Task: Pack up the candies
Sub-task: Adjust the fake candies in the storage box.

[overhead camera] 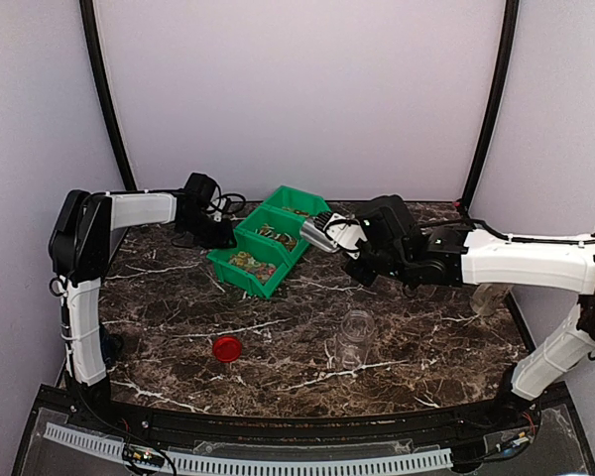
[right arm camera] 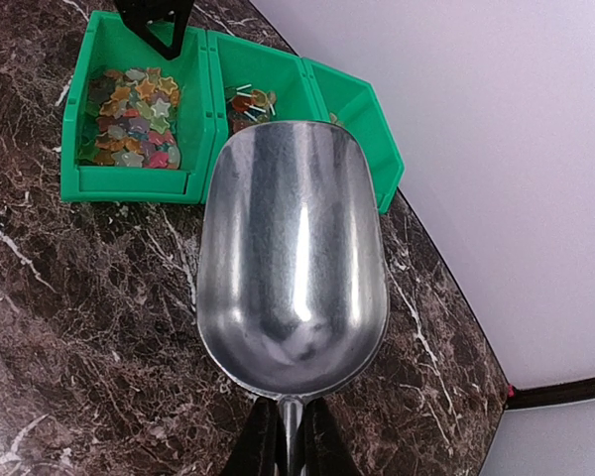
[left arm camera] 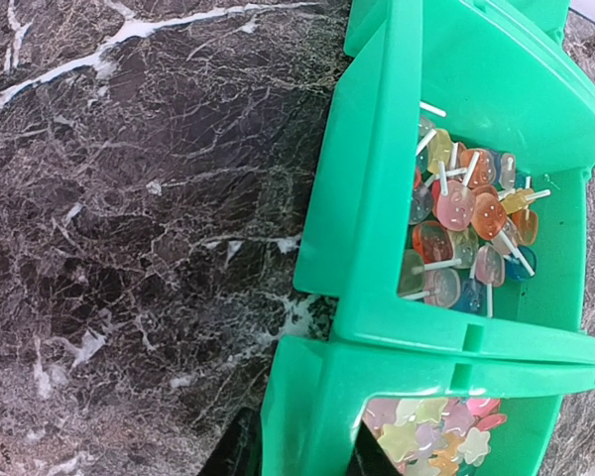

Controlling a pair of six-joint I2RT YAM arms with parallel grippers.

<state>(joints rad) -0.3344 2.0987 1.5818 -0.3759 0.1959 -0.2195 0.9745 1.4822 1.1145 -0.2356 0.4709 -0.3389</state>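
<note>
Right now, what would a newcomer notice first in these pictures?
An empty metal scoop, held in the right pincer, hovers beside three green bins of bright candies at the back. The left pincer is closing on the end bin's wall. A red lid and a clear jar sit near the front.

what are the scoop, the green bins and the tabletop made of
The scoop: likely polished metal, steel or aluminium; bright streaked reflections. The green bins: probably moulded plastic, slightly glossy, even colour, thick rims. The tabletop: dark marble look with white veins; real stone or printed laminate, cannot tell.
</note>
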